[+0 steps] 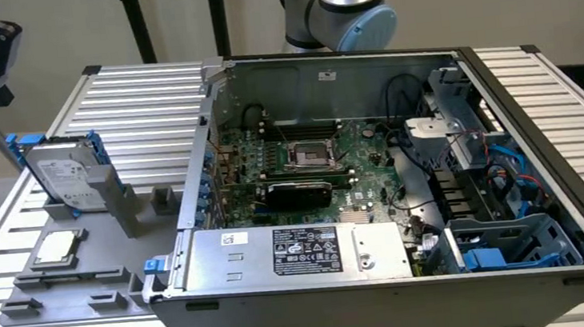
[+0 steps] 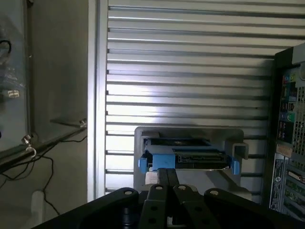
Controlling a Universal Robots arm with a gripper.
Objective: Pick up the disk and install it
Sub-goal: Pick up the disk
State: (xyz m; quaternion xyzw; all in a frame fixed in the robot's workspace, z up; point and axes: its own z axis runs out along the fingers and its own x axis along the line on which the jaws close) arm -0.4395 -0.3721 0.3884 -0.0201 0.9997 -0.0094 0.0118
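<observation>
Computer case [image 1: 392, 308]: open-topped, its near wall closest to the exterior view, lying on the desk with the inside showing.
Desk [image 1: 135, 98]: slatted metal, carrying the case and, to the exterior view's left of it, a grey holder.
Robot arm [image 1: 347, 5]: rises behind the far wall of the case.
Motherboard [image 1: 313, 153]: green, flat on the case floor.
Grey holder [image 1: 88, 273]: a moulded tray just beside the case, with slots for parts.
Silver box [image 1: 279, 253]: black-and-white label on top, set along the near wall inside the case.
Blue-grey cage [image 1: 504, 247]: in the case's near corner at the exterior view's right.
Disk [image 1: 61, 178]: stands on edge in the holder's far slot, tilted a little, with blue rails along its sides and the white label facing the camera. It is outside the case and nothing grips it.
Jaws: the gripper [image 2: 167, 174] has them closed together on nothing. In the wrist view the disk lies beyond the tips.
Processor chip [image 1: 56, 246]: flat in the holder, on the near side of the disk.
</observation>
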